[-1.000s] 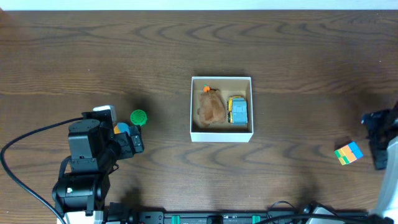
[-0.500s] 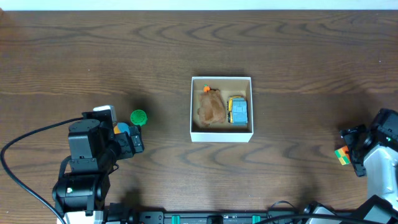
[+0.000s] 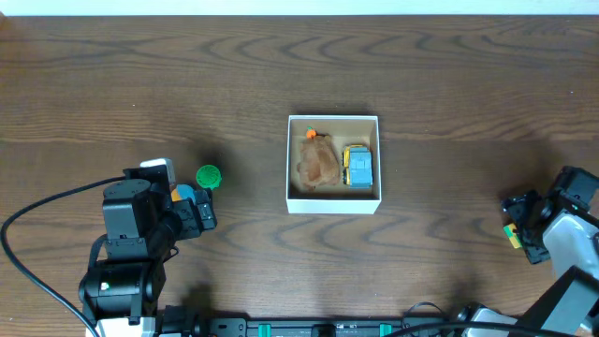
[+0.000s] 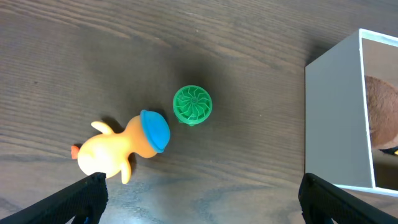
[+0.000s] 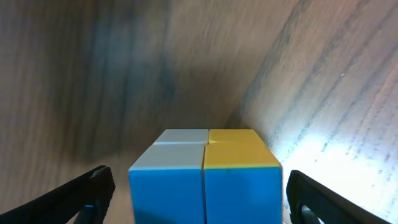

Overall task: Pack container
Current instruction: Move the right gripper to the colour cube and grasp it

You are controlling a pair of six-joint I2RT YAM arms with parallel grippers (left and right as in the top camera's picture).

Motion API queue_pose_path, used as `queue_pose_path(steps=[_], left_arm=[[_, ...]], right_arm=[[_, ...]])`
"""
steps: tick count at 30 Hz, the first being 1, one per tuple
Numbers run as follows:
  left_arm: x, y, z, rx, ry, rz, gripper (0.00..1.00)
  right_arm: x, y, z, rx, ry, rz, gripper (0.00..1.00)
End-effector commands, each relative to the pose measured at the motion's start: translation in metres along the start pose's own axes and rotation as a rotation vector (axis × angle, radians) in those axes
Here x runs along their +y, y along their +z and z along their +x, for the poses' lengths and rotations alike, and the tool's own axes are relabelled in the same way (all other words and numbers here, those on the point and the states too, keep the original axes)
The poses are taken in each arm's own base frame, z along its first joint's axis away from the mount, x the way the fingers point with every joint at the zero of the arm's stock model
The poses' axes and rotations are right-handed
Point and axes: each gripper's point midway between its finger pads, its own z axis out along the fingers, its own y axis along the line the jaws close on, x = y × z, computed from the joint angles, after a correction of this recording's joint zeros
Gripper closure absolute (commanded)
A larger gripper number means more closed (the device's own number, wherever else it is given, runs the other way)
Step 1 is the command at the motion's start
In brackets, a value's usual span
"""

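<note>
A dark wooden table seen from above, with the container, a small white-walled open box, at its centre. Inside it lie a brown plush toy on the left and a yellow-and-blue toy vehicle on the right, with a small orange item in the far left corner. The one change over the last second is on the right: the right gripper, which had been back at the table edge, has swung in and down over a multicoloured cube, hiding most of it from the overhead camera. Its wrist camera shows the cube's blue, white and yellow faces between the two fingers, which are spread wide and stand apart from its sides, so nothing is gripped yet. This looks like the setup for picking up the cube, well apart from the container, as the next piece to pack. The left gripper has not moved; it is wide open and empty, with a yellow duck in a blue cap and a green ridged disc on the table ahead of it, still unpacked.
</note>
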Motion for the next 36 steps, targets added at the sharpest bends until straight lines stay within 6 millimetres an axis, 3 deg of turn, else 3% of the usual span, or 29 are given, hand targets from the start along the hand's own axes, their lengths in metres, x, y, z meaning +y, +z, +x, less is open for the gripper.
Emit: queue_pose_path(steps=[1, 9, 19, 26, 33, 36], left_arm=[[0.001, -0.0043, -0.0066, -0.017, -0.013, -0.007, 0.02], [0.0012, -0.0043, -0.005, -0.01, -0.014, -0.008, 0.02], [0.0012, -0.0043, -0.005, -0.01, -0.014, -0.008, 0.02], [0.0012, -0.0043, -0.005, -0.01, -0.014, -0.008, 0.02], [0.0012, -0.0043, -0.005, -0.01, -0.014, -0.008, 0.02], [0.0012, -0.0043, -0.005, -0.01, -0.014, -0.008, 0.02]], right_arm=[[-0.0061, 0.0092, 0.0074, 0.033, -0.017, 0.025, 0.1], [-0.0063, 0.0112, 0.0085, 0.039, -0.034, 0.029, 0.18], [-0.0069, 0.0111, 0.0093, 0.042, -0.034, 0.031, 0.43], [-0.0069, 0.0111, 0.0093, 0.042, -0.034, 0.031, 0.49], [-0.0066, 0.011, 0.0088, 0.04, -0.033, 0.03, 0.67], [-0.0047, 0.0091, 0.008, 0.04, -0.036, 0.025, 0.85]])
